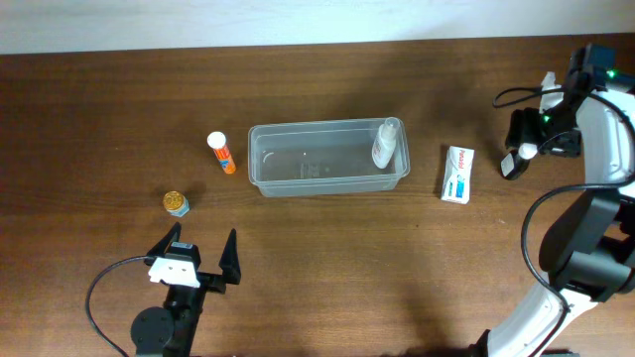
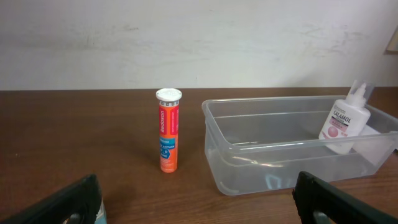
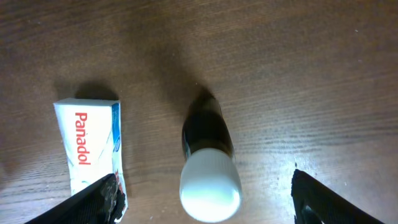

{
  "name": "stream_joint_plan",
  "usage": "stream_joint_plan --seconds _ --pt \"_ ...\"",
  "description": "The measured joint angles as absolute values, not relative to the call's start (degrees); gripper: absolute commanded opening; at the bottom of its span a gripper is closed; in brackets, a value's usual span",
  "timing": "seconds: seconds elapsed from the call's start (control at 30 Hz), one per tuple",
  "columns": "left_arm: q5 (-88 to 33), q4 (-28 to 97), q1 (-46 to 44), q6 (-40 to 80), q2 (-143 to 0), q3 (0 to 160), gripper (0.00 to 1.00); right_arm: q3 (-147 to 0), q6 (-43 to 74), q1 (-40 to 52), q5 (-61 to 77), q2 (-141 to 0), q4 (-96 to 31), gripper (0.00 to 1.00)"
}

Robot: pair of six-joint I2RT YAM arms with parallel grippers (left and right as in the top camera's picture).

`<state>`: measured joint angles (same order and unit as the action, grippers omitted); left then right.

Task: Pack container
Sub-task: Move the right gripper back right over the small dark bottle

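Mid-table, the clear container (image 1: pixel 308 169), laid lengthwise left to right, with a white pump bottle (image 1: pixel 387 144) leaning in its right end. Off that right end, a Panadol box (image 1: pixel 457 175). Just past the box, a dark white-capped bottle (image 3: pixel 208 158), probably upright, centred between the spread-apart fingers of the right gripper (image 3: pixel 203 186). Nearer arm for that bottle: the right. Left gripper (image 1: pixel 204 238) likewise spread wide and empty, off the container's near long side.

Dark wooden table (image 1: pixel 99 119) against white wall (image 2: pixel 186 43).
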<state>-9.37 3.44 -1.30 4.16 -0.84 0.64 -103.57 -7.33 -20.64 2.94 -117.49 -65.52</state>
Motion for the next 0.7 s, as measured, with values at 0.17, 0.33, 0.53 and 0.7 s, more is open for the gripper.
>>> stream_joint_plan --seconds 0.17,0.33,0.53,0.7 --pt "-9.39 3.44 -1.30 4.16 -0.84 0.64 0.99 -103.57 -8.19 -20.64 3.14 -118.37 -65.47 0.81" --pt "-9.37 3.44 -1.30 4.16 -0.84 0.64 0.99 -102.94 -8.86 -20.64 3.14 -118.61 -64.25 0.81" --pt "-9.37 3.44 -1.30 4.16 -0.84 0.64 0.99 -100.77 -9.21 -20.64 3.14 -118.80 -62.59 0.79" --pt "-9.39 3.44 -1.30 4.16 -0.84 0.64 0.99 -100.25 -9.21 -20.64 3.14 -119.11 -62.26 0.76"
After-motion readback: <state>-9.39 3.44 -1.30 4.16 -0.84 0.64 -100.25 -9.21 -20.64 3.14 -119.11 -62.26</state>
